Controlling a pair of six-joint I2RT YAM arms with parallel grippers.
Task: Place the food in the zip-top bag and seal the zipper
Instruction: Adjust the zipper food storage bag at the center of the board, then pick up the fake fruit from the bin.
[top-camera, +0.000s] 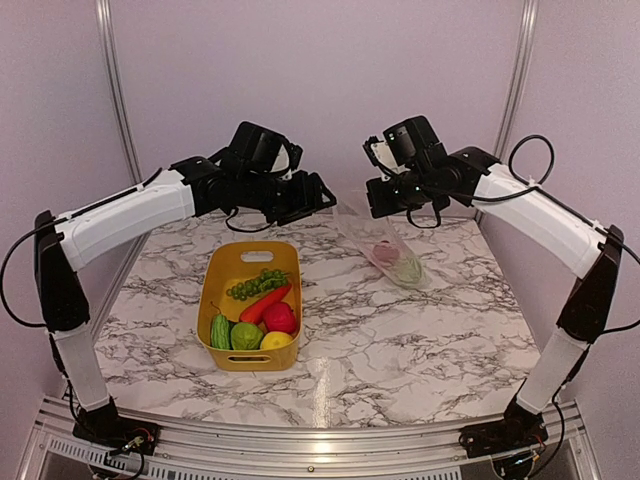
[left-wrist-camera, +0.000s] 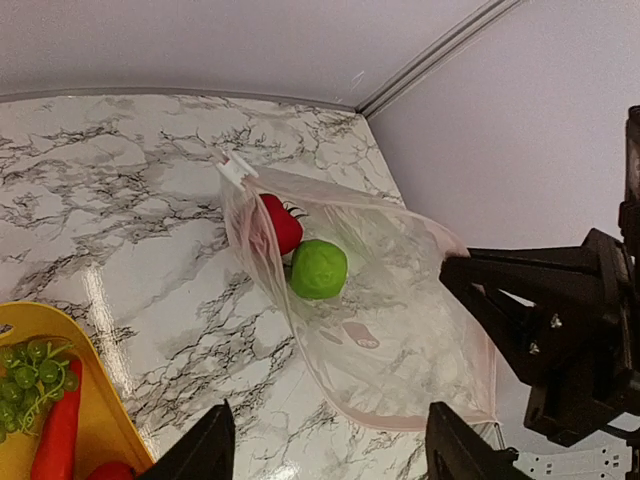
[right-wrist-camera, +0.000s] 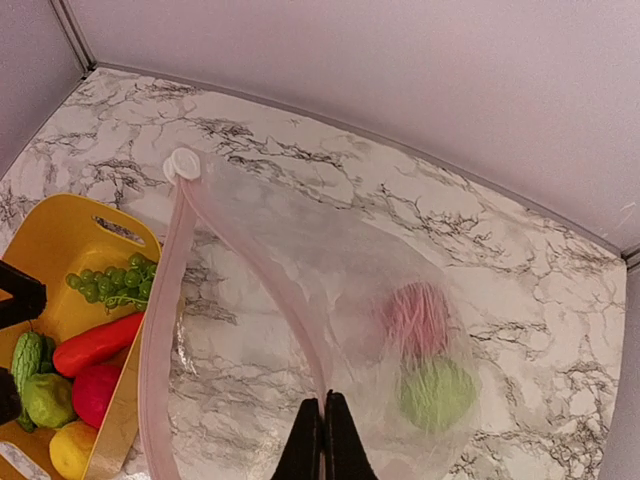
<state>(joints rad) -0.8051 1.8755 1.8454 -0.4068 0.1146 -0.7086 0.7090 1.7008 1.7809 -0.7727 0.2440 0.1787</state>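
The clear zip-top bag (top-camera: 385, 245) hangs tilted from my right gripper (right-wrist-camera: 323, 440), which is shut on the bag's pink-edged mouth rim. The zipper (right-wrist-camera: 165, 300) curves open, away from that grip, up to a white tab (right-wrist-camera: 183, 163). Inside the bag lie a red piece of food (left-wrist-camera: 282, 222) and a green ball (left-wrist-camera: 319, 268). My left gripper (left-wrist-camera: 330, 440) hovers open just before the bag's mouth with nothing between its fingers. More food sits in the yellow bin (top-camera: 222, 265): grapes (top-camera: 258, 284), a carrot (top-camera: 265, 303), a red tomato (top-camera: 280, 318) and a lemon (top-camera: 276, 341).
The yellow bin stands left of the bag on the marble table (top-camera: 400, 330). Pale walls with metal corner rails (top-camera: 515, 80) close in the back and sides. The right arm's black wrist (left-wrist-camera: 560, 330) is close beside my left gripper.
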